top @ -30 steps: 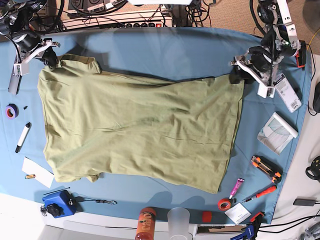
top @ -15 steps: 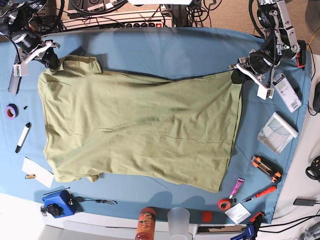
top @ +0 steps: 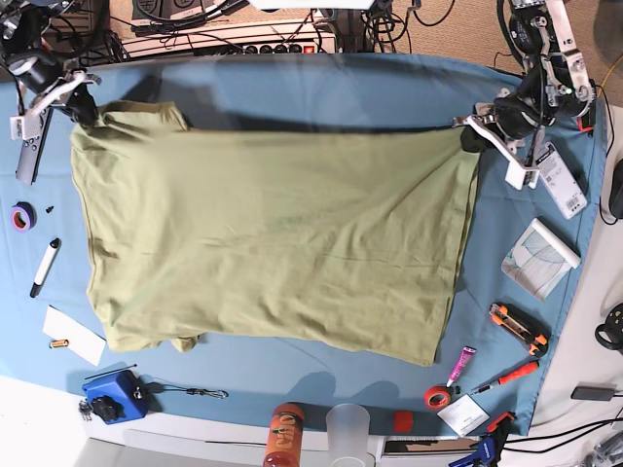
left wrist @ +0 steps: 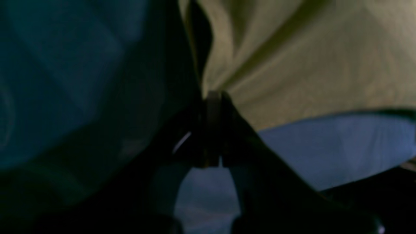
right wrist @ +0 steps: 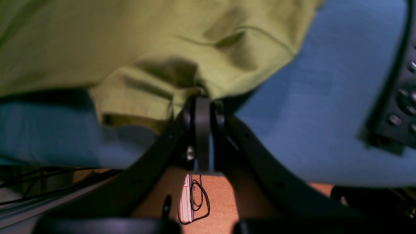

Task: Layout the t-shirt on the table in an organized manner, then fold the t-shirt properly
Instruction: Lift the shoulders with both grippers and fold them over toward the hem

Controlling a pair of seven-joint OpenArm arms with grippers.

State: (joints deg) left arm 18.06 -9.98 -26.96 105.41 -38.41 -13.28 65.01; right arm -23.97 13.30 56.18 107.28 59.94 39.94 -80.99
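The olive-green t-shirt (top: pixel 273 243) lies spread across the light blue table (top: pixel 321 92), its far edge pulled into a nearly straight line between the two grippers. My left gripper (top: pixel 470 138) is shut on the shirt's far right corner; in the left wrist view (left wrist: pixel 213 97) the jaws pinch the cloth (left wrist: pixel 308 65). My right gripper (top: pixel 86 105) is shut on the far left sleeve; in the right wrist view (right wrist: pixel 202 99) the closed jaws hold the sleeve fold (right wrist: pixel 146 58) above the table.
Purple tape (top: pixel 22 216), a marker (top: pixel 44 266) and a white card (top: pixel 73 334) lie left. A blue box (top: pixel 112 397), orange bottle (top: pixel 283 435) and cup (top: pixel 348 431) stand in front. A booklet (top: pixel 538 256), cutters (top: pixel 518 328) and red tape (top: pixel 437 396) lie right.
Both grippers moved slightly apart, pulling the shirt's far edge taut. The sagging top edge is now nearly straight and the shirt lies flatter.
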